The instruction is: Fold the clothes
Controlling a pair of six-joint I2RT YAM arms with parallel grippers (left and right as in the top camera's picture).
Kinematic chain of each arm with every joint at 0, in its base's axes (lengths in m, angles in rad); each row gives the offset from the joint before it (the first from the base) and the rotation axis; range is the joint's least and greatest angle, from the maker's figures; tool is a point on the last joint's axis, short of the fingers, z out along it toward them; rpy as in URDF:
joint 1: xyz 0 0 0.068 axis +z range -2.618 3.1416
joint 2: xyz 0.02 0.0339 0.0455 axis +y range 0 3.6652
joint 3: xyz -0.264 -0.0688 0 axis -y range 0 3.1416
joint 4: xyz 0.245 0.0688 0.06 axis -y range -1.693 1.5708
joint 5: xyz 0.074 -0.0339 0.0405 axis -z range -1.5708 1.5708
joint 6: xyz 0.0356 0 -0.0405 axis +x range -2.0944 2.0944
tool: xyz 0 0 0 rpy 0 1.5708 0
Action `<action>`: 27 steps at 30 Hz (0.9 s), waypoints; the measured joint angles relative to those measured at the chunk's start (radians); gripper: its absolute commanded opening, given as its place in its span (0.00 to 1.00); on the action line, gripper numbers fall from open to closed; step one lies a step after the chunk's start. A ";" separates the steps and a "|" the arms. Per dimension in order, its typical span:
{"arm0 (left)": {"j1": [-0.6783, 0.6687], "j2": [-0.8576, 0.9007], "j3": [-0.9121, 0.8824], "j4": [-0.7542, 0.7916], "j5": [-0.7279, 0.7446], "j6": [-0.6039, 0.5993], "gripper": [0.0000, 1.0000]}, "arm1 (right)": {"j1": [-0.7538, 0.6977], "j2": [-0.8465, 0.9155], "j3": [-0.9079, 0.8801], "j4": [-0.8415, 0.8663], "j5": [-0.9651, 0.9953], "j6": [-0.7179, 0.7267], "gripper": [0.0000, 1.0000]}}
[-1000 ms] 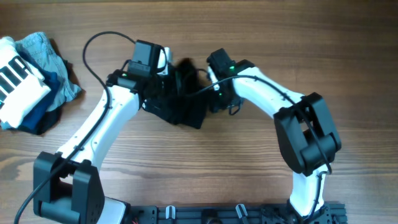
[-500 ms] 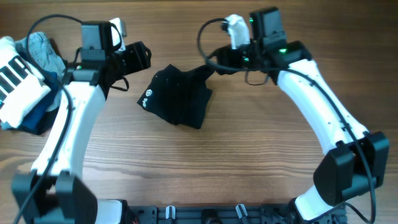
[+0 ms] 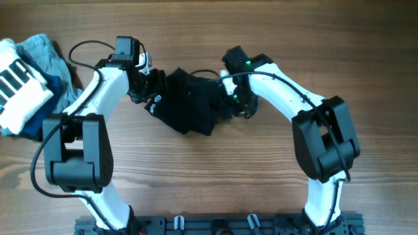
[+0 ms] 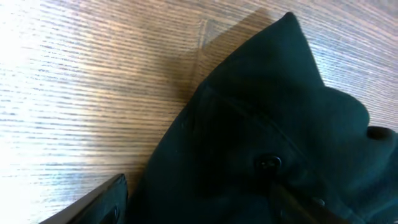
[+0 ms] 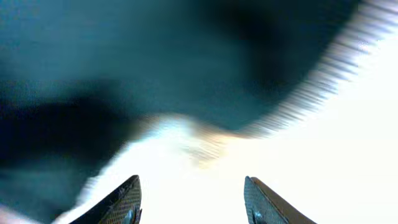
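A black garment (image 3: 189, 108) with a small white logo lies crumpled in the middle of the wooden table. My left gripper (image 3: 151, 86) is at its upper left edge. In the left wrist view its fingers (image 4: 199, 208) are spread wide, with the black cloth (image 4: 267, 124) lying between them. My right gripper (image 3: 236, 104) is at the garment's right edge. In the blurred right wrist view its fingers (image 5: 193, 199) are open over bright bare table, and the dark cloth (image 5: 124, 62) is ahead of them.
A pile of other clothes (image 3: 29, 85) lies at the far left edge: a white striped piece, a light blue one and a dark blue one. Bare wooden table (image 3: 215, 176) lies in front of the garment. The arm bases stand at the near edge.
Half a second ago both arms were raised high, with the grippers by the garment's far side. Both grippers have now moved down to its left and right edges. The garment has barely shifted.
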 measured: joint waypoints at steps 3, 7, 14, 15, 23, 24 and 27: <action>0.000 0.000 0.000 -0.006 0.000 0.000 0.72 | -0.029 0.000 0.000 0.004 0.120 0.021 0.54; 0.000 0.000 0.000 -0.083 0.000 0.000 0.72 | -0.029 0.000 0.000 0.011 0.129 0.043 0.55; 0.000 0.000 0.000 -0.135 -0.015 0.000 0.73 | -0.073 -0.122 -0.001 0.038 -0.102 -0.002 0.59; 0.000 0.000 0.000 -0.137 -0.016 0.000 0.73 | -0.076 -0.153 -0.001 0.048 -0.136 -0.018 0.60; -0.001 0.000 0.000 -0.172 -0.019 0.000 0.75 | -0.013 -0.184 -0.032 0.067 -0.297 -0.074 0.59; -0.001 0.000 0.000 -0.172 -0.019 0.000 0.75 | 0.009 -0.170 -0.042 0.079 -0.296 -0.074 0.59; -0.001 0.000 0.000 -0.172 -0.020 0.000 0.76 | 0.050 -0.115 -0.073 0.115 -0.291 -0.053 0.59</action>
